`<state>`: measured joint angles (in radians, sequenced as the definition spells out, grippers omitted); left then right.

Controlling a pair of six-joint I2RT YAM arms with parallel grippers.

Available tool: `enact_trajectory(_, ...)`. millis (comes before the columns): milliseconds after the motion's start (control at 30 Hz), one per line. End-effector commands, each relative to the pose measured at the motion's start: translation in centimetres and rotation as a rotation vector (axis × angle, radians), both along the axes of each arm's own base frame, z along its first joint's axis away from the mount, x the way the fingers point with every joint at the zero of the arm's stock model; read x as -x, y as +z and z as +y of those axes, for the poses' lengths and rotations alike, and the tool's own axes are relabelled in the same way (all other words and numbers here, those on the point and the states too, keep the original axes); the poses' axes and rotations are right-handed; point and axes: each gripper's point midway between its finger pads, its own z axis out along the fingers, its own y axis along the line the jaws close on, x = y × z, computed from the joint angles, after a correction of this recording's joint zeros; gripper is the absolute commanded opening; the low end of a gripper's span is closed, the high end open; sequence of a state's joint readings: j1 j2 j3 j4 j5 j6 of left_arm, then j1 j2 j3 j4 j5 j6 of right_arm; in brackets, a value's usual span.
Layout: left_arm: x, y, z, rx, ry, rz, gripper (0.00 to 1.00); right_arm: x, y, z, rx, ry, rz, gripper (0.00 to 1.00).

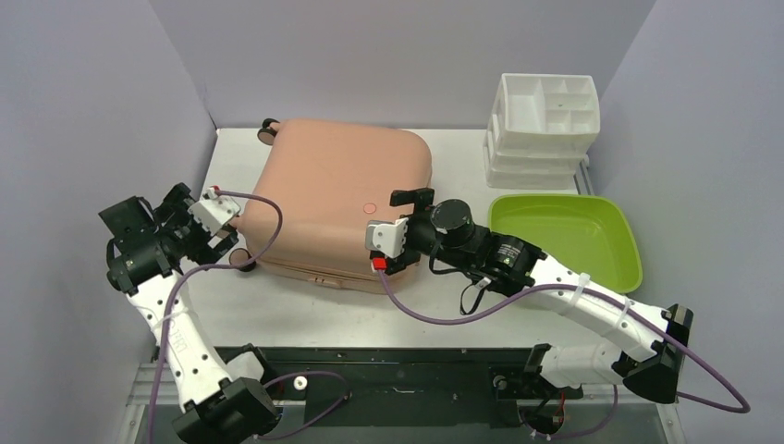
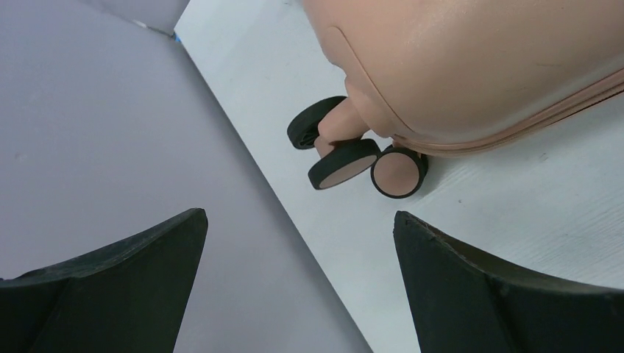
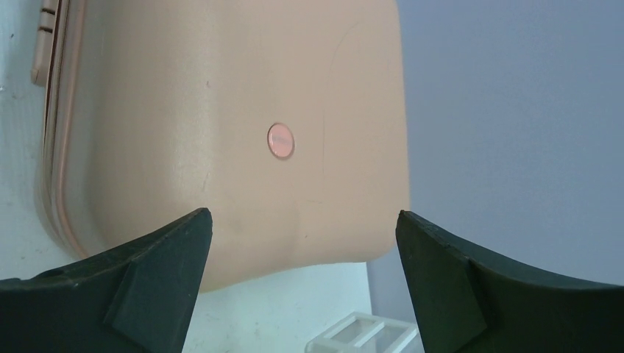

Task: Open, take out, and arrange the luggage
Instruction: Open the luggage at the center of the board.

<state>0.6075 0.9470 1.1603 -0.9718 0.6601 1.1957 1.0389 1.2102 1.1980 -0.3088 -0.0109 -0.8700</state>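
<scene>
A salmon-pink hard-shell suitcase (image 1: 342, 199) lies flat and closed on a white surface (image 1: 305, 314), towards the back and left of centre, with grey walls on three sides. Its lid faces up and the zip seam runs along the near edge. A small round badge (image 3: 280, 140) sits on the lid. Dark wheels (image 2: 346, 162) with pink hubs stick out at the suitcase's left side, one set at the near corner and another at the far corner. The left hand (image 2: 300, 217) is just to the left of the near corner, its two black fingers spread wide and holding nothing, aimed at those near wheels but apart from them. The right hand (image 1: 388, 231) is over the near right part of the lid, close to the badge, fingers also spread wide and holding nothing; it is not clear whether it touches the lid. To the right of the suitcase sits a lime-green tray (image 1: 566, 236), and behind that a stack of white divided organizers (image 1: 545, 125) in the far right corner.
</scene>
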Motion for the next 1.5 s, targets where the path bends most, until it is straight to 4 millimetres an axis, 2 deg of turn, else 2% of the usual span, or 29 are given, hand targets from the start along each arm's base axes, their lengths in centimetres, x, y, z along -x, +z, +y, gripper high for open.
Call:
enact_trajectory(0, -3.2, 1.2, 0.3, -0.167, -0.166, -0.057, 0.96, -0.1, -2.3, -1.5, -0.011, 0.002, 0.133, 0.91)
enact_trajectory(100, -5.7, 0.3, 0.0, -0.208, -0.21, -0.11, 0.96, -1.3, -2.8, -3.0, -0.043, -0.03, 0.189, 0.9)
enact_trajectory(167, -6.4, -1.0, -0.7, -0.235, -0.263, -0.1, 0.96, -1.7, -3.6, -3.6, -0.052, -0.03, 0.234, 0.9)
enact_trajectory(300, -7.5, -3.0, -1.7, -0.232, -0.331, -0.032, 0.96, -2.8, -4.9, -4.9, -0.066, -0.068, 0.28, 0.9)
enact_trajectory(333, -7.7, -2.6, -1.7, -0.236, -0.344, -0.03, 0.97, -2.8, -5.2, -5.1, -0.071, -0.074, 0.291, 0.9)
enact_trajectory(433, -7.8, -4.3, -1.9, -0.24, -0.403, 0.048, 0.97, -3.0, -5.3, -5.4, -0.096, -0.081, 0.318, 0.89)
enact_trajectory(533, -8.4, -5.1, -1.5, -0.264, -0.417, 0.075, 0.82, -2.9, -5.2, -5.4, -0.103, -0.085, 0.336, 0.89)
enact_trajectory(600, -8.7, -5.7, -1.3, -0.268, -0.432, 0.096, 0.66, -2.9, -5.2, -5.5, -0.1, -0.087, 0.345, 0.89)
enact_trajectory(767, -7.7, -6.1, -2.0, -0.273, -0.524, 0.144, 0.49, -2.4, -5.4, -5.6, -0.08, -0.079, 0.368, 0.89)
enact_trajectory(833, -7.8, -6.1, -2.2, -0.278, -0.542, 0.138, 0.37, -2.2, -5.3, -5.4, -0.076, -0.063, 0.375, 0.89)
enact_trajectory(867, -7.9, -6.2, -2.2, -0.278, -0.546, 0.137, 0.21, -2.0, -5.4, -5.2, -0.071, -0.054, 0.382, 0.89)
enact_trajectory(933, -8.4, -5.9, -2.3, -0.268, -0.531, 0.11, 0.01, -1.7, -5.3, -5.0, -0.056, -0.037, 0.382, 0.89)
enact_trajectory(1100, -9.2, -4.6, -3.0, -0.228, -0.505, 0.036, 0.0, -0.3, -5.6, -4.6, 0.027, 0.039, 0.335, 0.89)
enact_trajectory(1267, -10.1, -1.5, -3.4, -0.163, -0.444, -0.048, 0.0, 2.1, -6.1, -4.1, 0.17, 0.147, 0.259, 0.89)
enact_trajectory(1333, -10.4, 0.0, -3.4, -0.15, -0.41, -0.088, 0.01, 3.1, -7.1, -4.3, 0.232, 0.184, 0.26, 0.89)
enact_trajectory(1400, -10.0, 0.9, -3.5, -0.143, -0.392, -0.107, 0.07, 3.5, -8.5, -4.7, 0.29, 0.214, 0.232, 0.89)
enact_trajectory(1433, -9.8, 1.0, -3.6, -0.142, -0.39, -0.107, 0.15, 3.5, -8.7, -4.8, 0.305, 0.225, 0.203, 0.89)
enact_trajectory(1467, -9.2, 1.1, -3.9, -0.135, -0.391, -0.101, 0.22, 3.2, -10.4, -5.6, 0.366, 0.215, 0.173, 0.89)
